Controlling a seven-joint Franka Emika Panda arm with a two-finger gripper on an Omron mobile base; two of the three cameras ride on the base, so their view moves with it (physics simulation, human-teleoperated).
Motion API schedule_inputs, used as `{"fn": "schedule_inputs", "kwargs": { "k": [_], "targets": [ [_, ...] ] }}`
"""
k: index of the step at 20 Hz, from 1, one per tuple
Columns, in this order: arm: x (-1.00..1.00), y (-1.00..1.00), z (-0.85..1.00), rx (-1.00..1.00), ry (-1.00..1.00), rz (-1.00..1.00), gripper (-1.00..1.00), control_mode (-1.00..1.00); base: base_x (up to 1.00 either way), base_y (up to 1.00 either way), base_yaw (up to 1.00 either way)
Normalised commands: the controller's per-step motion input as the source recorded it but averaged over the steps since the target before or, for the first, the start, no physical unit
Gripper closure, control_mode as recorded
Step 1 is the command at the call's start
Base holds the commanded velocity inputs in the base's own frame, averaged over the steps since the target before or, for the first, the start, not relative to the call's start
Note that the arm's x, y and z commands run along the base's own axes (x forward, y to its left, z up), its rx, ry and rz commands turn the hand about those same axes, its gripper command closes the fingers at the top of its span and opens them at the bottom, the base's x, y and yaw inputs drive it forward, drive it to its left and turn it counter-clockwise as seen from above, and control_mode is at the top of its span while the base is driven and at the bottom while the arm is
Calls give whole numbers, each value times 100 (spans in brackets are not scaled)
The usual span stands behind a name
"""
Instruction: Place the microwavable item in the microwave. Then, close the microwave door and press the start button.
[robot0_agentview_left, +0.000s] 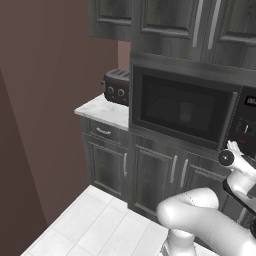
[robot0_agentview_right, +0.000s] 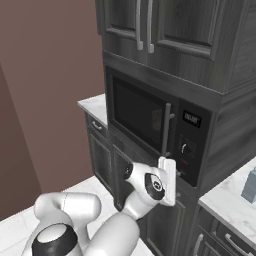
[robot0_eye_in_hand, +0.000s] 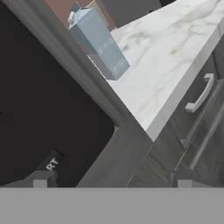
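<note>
While the wide grey-framed, dark-glass microwave door (robot0_agentview_left: 182, 107) sits shut with the squat brownish-pink cylinder (robot0_agentview_left: 187, 112) dimly visible behind it, the white two-finger gripper (robot0_eye_in_hand: 112, 179) hangs spread and empty at the black control panel (robot0_agentview_right: 190, 142).

Mid-frame, the microwave door (robot0_agentview_right: 140, 116) looks shut; the gripper (robot0_agentview_right: 170, 181) sits in front of the control panel's lower part, apparently not touching.

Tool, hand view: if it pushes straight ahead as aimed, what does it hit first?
Likely the microwave front: the open tool aims at the lower corner of its black control panel, near the start button. Depth is unclear; it may land on the grey frame.
</note>
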Motion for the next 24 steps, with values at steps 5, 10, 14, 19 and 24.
{"fn": "schedule_inputs", "kwargs": {
  "k": [5, 10, 14, 19, 24],
  "targets": [
    [21, 0, -32, 0, -9, 0, -100, -100, 0, 0, 0],
    [24, 0, -34, 0, -7, 0, -100, -100, 0, 0, 0],
    [29, 0, -17, 0, -11, 0, -100, -100, 0, 0, 0],
    [28, 0, -14, 0, -10, 0, -100, -100, 0, 0, 0],
    [4, -6, -9, 0, -13, 0, -100, -100, 0, 0, 0]
  ]
}}
